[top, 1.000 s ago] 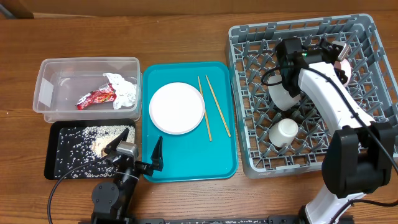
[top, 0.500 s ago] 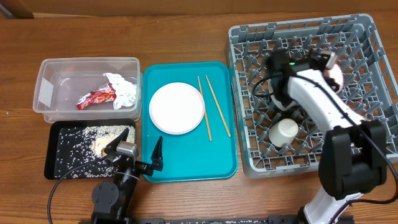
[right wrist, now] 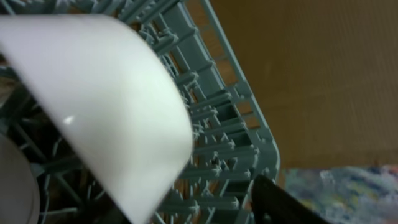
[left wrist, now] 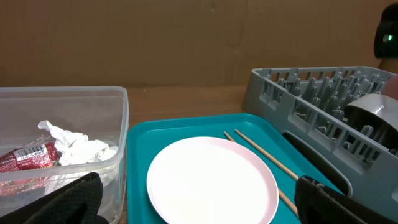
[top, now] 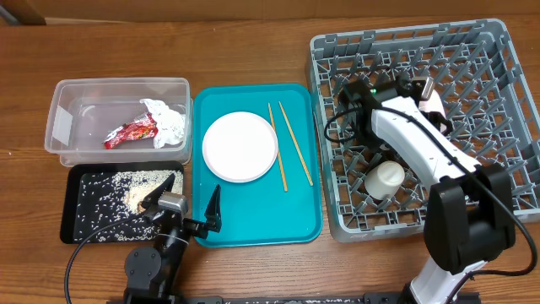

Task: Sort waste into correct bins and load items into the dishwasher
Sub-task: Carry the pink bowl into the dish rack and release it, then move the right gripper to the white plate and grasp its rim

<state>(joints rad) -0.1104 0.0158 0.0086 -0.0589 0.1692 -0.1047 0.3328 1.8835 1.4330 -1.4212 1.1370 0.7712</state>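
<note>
right gripper (top: 426, 100) (opening) could knock the white bowl (right wrist: 106, 106) off the dish rack (top: 498, 51) pegs; left gripper (top: 187, 203) open.

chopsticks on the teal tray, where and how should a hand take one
Take the chopstick farther from the plate, near its middle, from straight above, pinching across its width. It lies flat on the tray, so a side approach likely won't get under it, and there is bare tray on either side.

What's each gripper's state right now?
Left gripper: open, empty.
Right gripper: opening; a white bowl fills its wrist view.
</note>
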